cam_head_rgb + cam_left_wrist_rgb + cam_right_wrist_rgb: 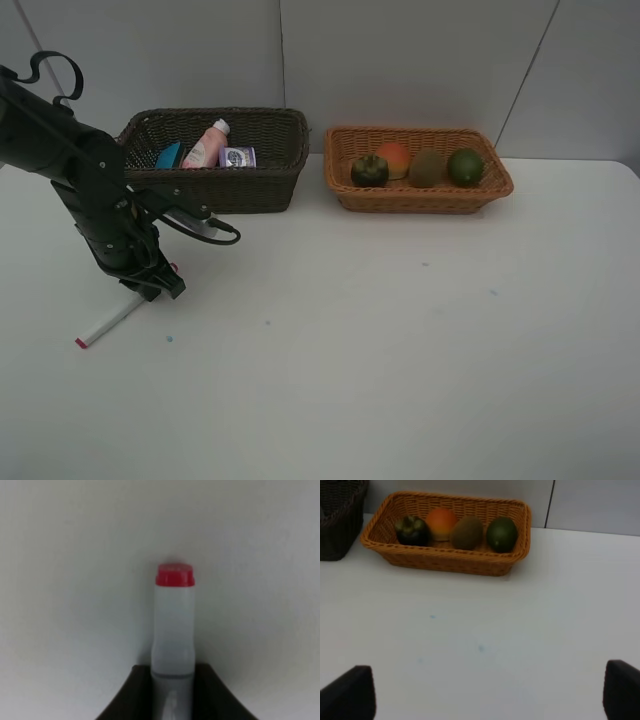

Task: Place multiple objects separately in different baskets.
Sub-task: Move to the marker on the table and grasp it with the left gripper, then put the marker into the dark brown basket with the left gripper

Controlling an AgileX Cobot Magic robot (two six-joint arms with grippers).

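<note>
A white red-tipped marker [105, 325] lies on the table at the left, and my left gripper [158, 285] is shut on its upper end. The left wrist view shows the marker [173, 625] pinched between the dark fingers [215, 700], red cap pointing away. The dark brown basket [250, 190] holds the pink bottle [205, 148], blue block [168, 156] and purple-lidded tub [238, 157]. The light orange basket [420, 198] holds the mangosteen [369, 170], orange-red fruit [394, 158], kiwi [427, 168] and green fruit [465, 166]. My right gripper [485, 692] stands open over bare table, facing the light basket [445, 562].
Both baskets stand side by side along the back wall. A black cable [205, 228] loops off the left arm near the dark basket's front. The white table [400, 350] spreads out in front of the baskets.
</note>
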